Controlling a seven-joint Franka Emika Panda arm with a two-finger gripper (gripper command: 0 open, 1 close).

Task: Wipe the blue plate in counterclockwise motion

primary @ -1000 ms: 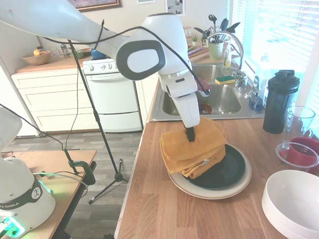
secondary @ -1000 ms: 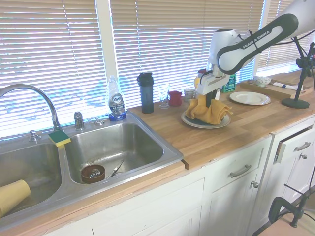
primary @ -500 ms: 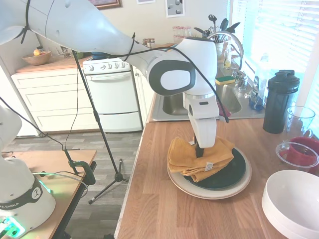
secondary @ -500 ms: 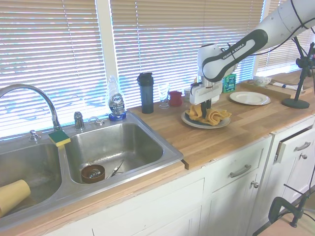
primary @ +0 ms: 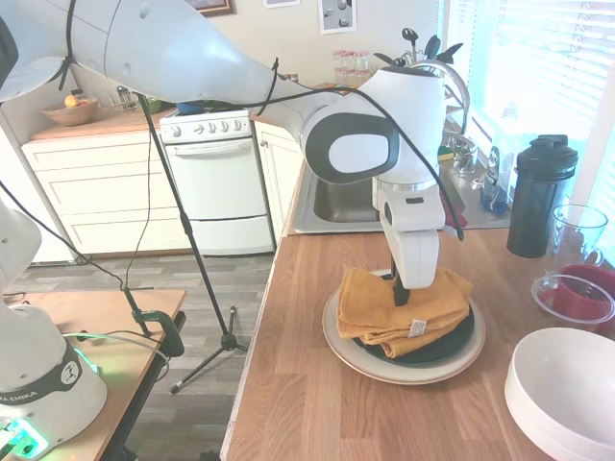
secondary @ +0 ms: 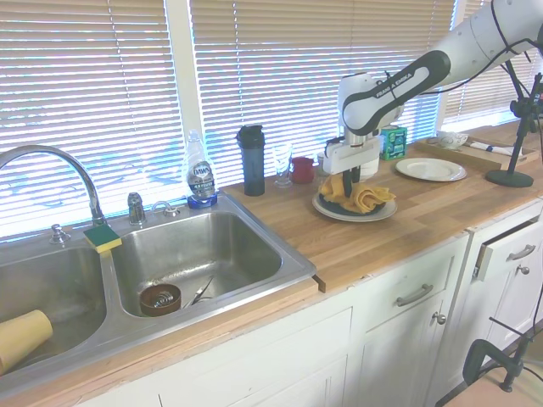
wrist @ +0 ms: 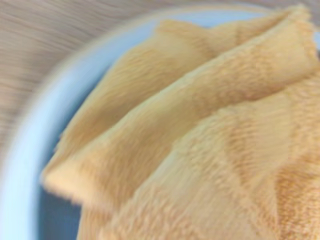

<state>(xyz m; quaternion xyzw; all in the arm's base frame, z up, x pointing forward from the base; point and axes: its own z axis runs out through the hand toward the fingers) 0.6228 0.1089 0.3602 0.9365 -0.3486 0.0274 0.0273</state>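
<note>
One tool point(primary: 400, 296) pinching a yellow cloth point(primary: 404, 312).
Under it, cloth covers the blue plate point(primary: 452, 341), stacked on a cream plate point(primary: 423, 371).

A wooden counter point(primary: 317, 403) is seen, with a steel sink point(secondary: 204, 254) set into it. Directly on the wood a large cream plate point(primary: 404, 370) is placed. Near it a white bowl point(primary: 567, 384) is found on the counter's window side, and a clear container with a red cup behind it, a glass point(primary: 579, 230) and a black bottle point(primary: 541, 197) are lined toward the window. A dish soap bottle point(secondary: 200, 174) is kept behind the sink.
</note>
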